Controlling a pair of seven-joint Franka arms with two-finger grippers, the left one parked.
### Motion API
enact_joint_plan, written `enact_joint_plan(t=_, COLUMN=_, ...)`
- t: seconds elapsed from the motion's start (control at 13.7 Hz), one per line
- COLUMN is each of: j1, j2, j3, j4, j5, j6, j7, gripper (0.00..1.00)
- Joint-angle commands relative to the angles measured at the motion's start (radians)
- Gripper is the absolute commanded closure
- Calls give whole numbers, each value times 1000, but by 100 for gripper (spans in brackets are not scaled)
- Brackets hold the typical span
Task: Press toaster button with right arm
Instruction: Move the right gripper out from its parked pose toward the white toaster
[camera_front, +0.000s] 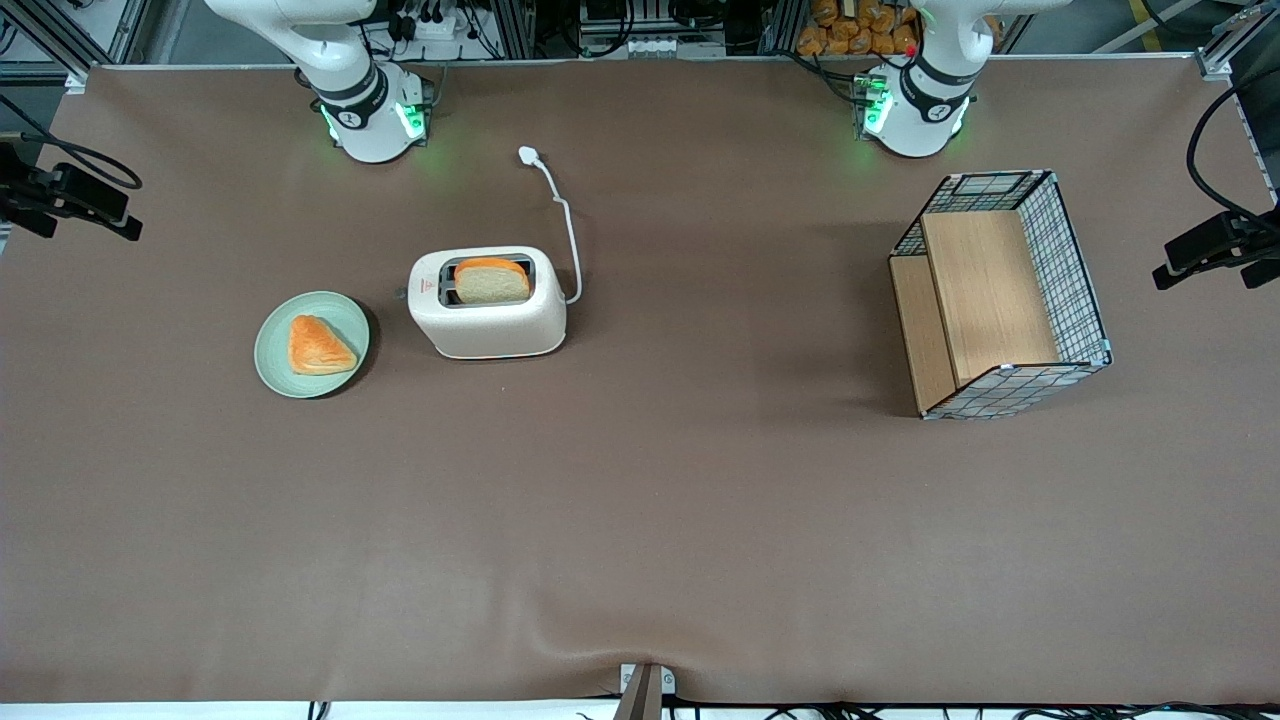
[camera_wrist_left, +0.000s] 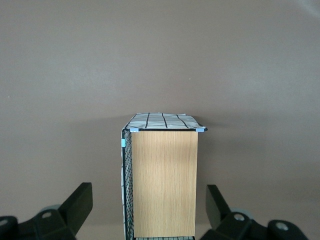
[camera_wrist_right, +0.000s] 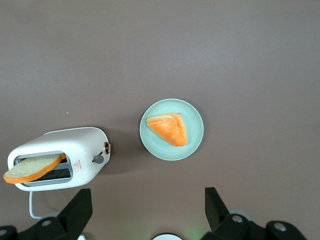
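Matte brown cloth surface (camera_front: 640, 520), smooth rounded cream toaster (camera_front: 487, 303).
The gripper (camera_wrist_right: 147, 210) hung high above, fingers (camera_wrist_right: 77, 207) spread, near the grey toaster button (camera_wrist_right: 99, 159).

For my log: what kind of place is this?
Likely a robot lab: brown-covered table, aluminium framing, staged cream-white toaster. The black gripper hangs open high above the table.

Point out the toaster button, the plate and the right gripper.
toaster button (camera_wrist_right: 99, 159): right wrist view, knob face.
plate (camera_front: 283, 370): front view, bare rim.
right gripper (camera_wrist_right: 148, 210): right wrist view, midway between open fingertips, above table.
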Motion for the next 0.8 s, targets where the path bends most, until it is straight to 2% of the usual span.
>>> enact_joint_plan(t=0.0, j1=-12, j2=-14, j3=10, j4=-4, j5=11, j6=-4, j7=17, gripper=0)
enact_joint_plan(t=0.73, j1=-13, j2=-11, j3=10, j4=-6, j5=12, j6=-12, j7=6, gripper=0)
